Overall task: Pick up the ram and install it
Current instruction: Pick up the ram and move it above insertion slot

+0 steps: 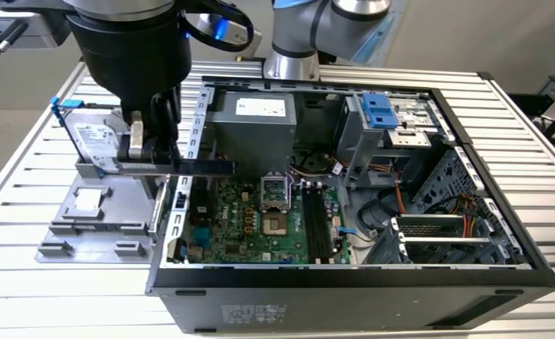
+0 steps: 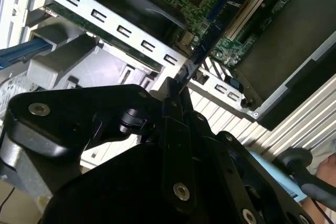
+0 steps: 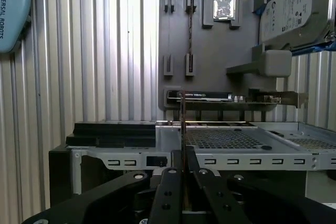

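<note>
The tool (image 1: 155, 161) is clamped on the ram (image 1: 207, 167), which juts level from its tips over the open computer case's (image 1: 353, 300) edge.

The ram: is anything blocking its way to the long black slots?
Nothing visible. The gripper holds the ram over the case's wall, at the exterior view's left; the slots lie open from above.
</note>
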Available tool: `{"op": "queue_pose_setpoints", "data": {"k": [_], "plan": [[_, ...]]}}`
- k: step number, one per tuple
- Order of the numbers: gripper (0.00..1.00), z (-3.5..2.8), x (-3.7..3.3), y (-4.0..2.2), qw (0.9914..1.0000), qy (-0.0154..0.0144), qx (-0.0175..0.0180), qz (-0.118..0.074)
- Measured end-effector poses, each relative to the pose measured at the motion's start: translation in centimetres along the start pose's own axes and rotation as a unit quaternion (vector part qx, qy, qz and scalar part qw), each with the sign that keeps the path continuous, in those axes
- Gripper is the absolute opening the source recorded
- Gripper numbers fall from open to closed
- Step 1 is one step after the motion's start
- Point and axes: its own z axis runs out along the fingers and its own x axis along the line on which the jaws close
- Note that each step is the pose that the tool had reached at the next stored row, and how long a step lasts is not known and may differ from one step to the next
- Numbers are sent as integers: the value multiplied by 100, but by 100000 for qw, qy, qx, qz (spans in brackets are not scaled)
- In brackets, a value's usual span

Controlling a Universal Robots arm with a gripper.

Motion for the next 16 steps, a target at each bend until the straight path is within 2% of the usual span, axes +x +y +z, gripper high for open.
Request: {"op": "queue_pose_setpoints", "data": {"k": [13,16], "plan": [[0,-5,-3,-168,100000,1,4,-5],[0,-6,-4,-224,100000,-3,4,-5]]}}
